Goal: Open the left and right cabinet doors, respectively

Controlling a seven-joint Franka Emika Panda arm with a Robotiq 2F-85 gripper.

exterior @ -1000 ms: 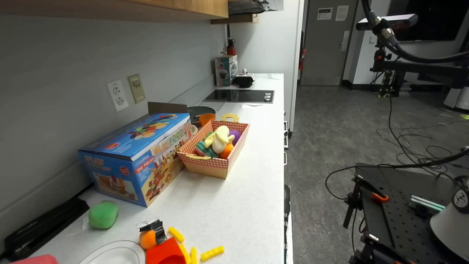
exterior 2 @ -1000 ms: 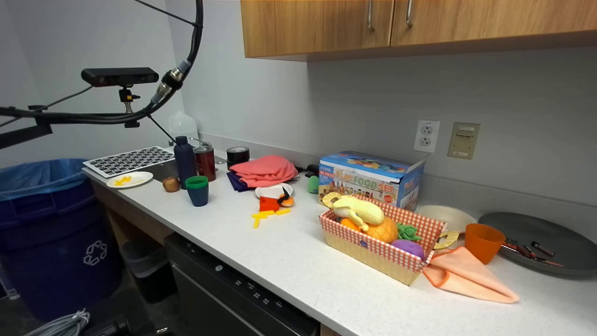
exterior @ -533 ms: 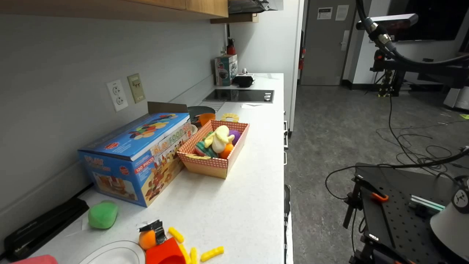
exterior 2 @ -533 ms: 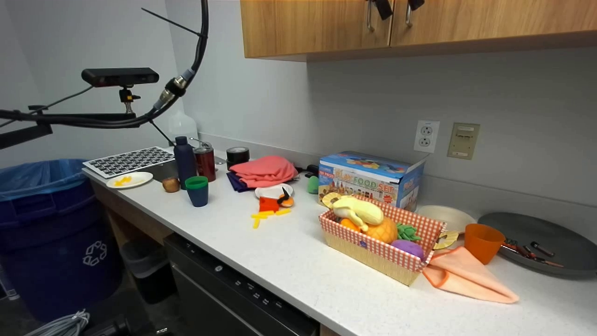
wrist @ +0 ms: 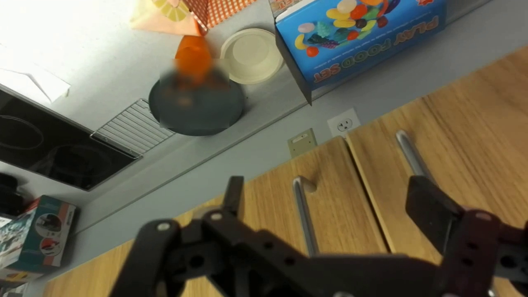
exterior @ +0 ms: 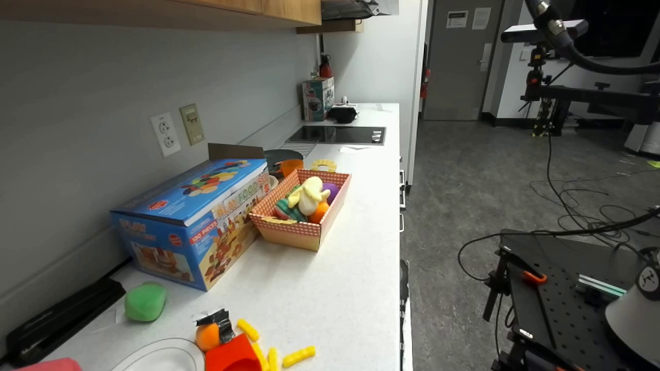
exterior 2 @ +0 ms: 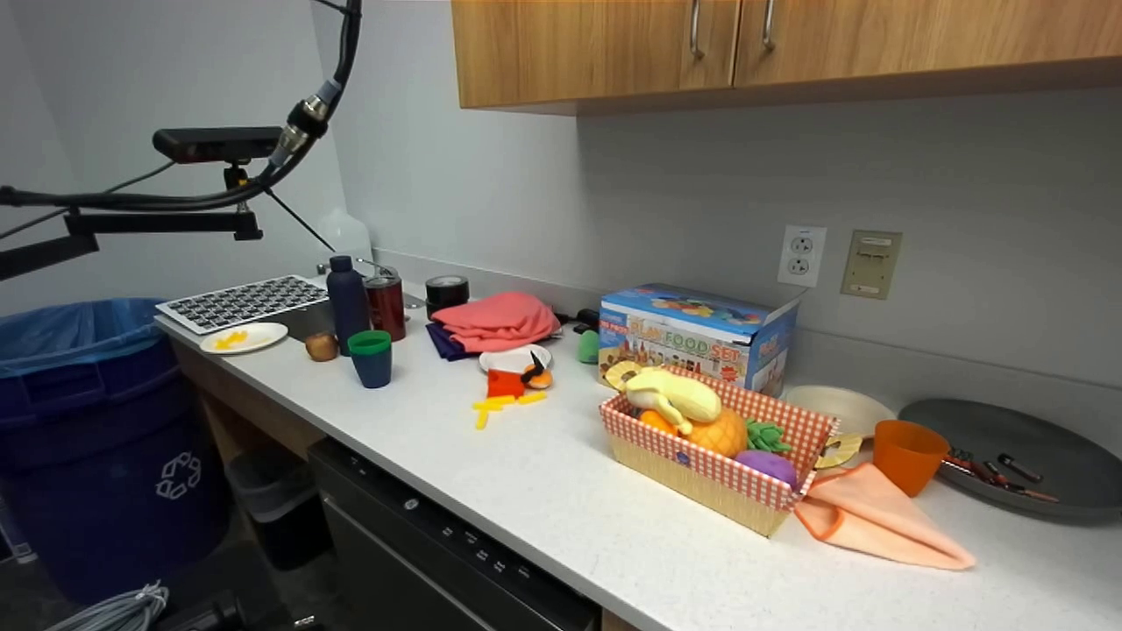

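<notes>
Above counter [exterior 2: 543,473]: L cab. door [exterior 2: 596,51] & R cab. door [exterior 2: 920,39], both closed; est. 0 of 2 done, 2 pulls o/s. Gripper [wrist: 326,185]: spread wide, nothing held. R handle [wrist: 305,214]: ungripped. L handle [wrist: 412,154]: ditto, contact unclear.

You are in a kitchen: cabinet doors [wrist: 342,210] ahead of your jaws, a cooktop [wrist: 55,144] and a dishwasher [exterior 2: 438,552] well below them.
</notes>
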